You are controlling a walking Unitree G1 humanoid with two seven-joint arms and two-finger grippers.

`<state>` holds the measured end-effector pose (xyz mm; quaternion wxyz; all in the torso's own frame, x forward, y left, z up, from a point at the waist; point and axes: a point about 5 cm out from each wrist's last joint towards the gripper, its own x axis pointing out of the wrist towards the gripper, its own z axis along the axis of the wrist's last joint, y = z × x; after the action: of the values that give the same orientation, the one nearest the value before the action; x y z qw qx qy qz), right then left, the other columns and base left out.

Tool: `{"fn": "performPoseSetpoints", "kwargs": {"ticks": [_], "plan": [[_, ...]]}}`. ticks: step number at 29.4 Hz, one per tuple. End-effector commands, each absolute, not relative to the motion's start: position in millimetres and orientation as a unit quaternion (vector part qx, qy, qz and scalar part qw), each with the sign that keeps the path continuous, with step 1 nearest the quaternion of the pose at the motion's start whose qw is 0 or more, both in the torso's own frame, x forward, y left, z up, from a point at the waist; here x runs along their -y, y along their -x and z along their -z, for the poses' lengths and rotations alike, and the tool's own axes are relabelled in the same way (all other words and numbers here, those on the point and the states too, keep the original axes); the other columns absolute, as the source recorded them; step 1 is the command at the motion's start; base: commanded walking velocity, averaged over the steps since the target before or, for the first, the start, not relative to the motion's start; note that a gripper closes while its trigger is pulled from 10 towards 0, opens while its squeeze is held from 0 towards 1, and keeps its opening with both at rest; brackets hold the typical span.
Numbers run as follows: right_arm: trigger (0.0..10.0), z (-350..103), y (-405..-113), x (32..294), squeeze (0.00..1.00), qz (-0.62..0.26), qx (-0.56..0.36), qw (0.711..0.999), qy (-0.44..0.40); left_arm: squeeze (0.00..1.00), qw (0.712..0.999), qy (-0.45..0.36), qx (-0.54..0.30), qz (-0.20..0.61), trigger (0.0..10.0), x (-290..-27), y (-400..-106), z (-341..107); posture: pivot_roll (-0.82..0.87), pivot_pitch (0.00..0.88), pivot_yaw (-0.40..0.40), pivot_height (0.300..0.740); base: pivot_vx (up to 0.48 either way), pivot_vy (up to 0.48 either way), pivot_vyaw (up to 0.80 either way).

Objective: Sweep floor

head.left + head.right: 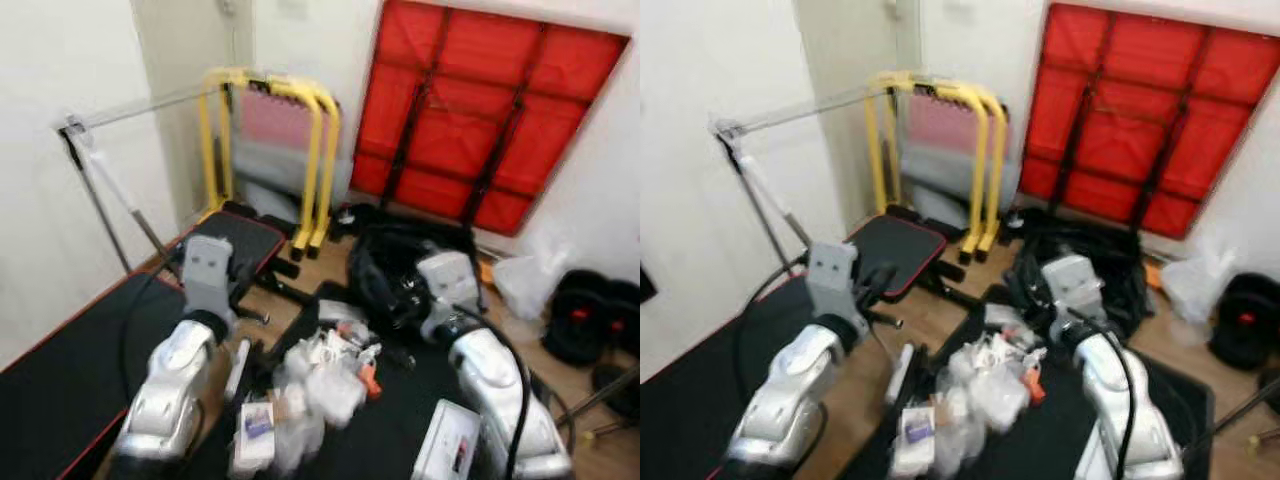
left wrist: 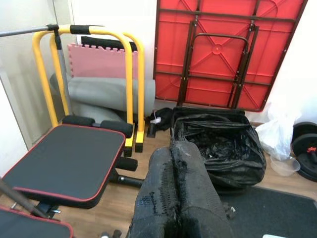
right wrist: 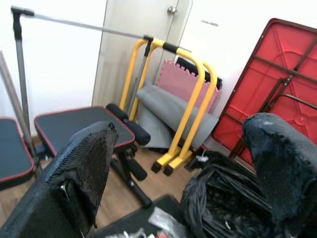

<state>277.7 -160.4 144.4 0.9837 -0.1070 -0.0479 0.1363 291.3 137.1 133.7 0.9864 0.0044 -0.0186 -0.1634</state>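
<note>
- Where the wooden floor [image 1: 330,262] meets the near edge of the head views, a heap of clear plastic wrappers and small packets [image 1: 310,385] lies on a black floor mat [image 1: 385,420], between the two silver arms.
- Left gripper [image 2: 174,163] is raised over the floor with its two black fingers pressed together, holding nothing.
- Right gripper [image 3: 181,163] is raised beside it with its fingers [image 3: 84,168] spread wide apart, also holding nothing.
- A white box [image 1: 445,440] sits at the mat's right near corner.
- A black weight bench with red piping [image 2: 67,161] stands on the left, its padded top reaching back toward the wall.
- Beyond the litter, an open black plastic rubbish bag [image 2: 223,146] rests on the floor, just ahead of the right gripper.
- Black dumbbell weights [image 1: 590,310] and a clear plastic bag [image 1: 525,280] sit on the far right.
- Yellow tubular dip bars [image 1: 265,150] stand against the far wall, with a rolled grey mat [image 2: 106,91] and pink foam tiles [image 2: 101,59] behind them.
- A folded red table with dark metal legs [image 1: 480,120] leans on the back wall.
- No broom can be made out.
</note>
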Motion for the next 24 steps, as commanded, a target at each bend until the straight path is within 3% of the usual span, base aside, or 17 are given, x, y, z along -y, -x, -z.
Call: {"fn": "performPoseSetpoints", "kwargs": {"ticks": [1,14,24], "plan": [[10.0,-145.2,-276.5,162.7,0.0,-0.133,0.049,0.984,0.109,0.0,0.984,-0.005,0.015,0.178,10.0,-130.8,-291.0,-133.8,-0.14,0.0,-0.09,0.74,0.255,-0.39,0.0],[10.0,-146.0,-275.8,160.5,0.0,-0.144,0.048,0.98,0.126,0.0,0.984,-0.006,0.011,0.179,10.0,-131.0,-291.6,-133.5,-0.15,0.0,-0.087,0.74,0.252,-0.383,0.0],[10.0,-145.6,-274.6,160.1,0.0,-0.15,0.045,0.978,0.134,0.0,0.988,-0.007,0.005,0.154,10.0,-134.1,-296.3,-134.2,-0.15,0.0,-0.091,0.74,0.0,0.0,0.0]]}}
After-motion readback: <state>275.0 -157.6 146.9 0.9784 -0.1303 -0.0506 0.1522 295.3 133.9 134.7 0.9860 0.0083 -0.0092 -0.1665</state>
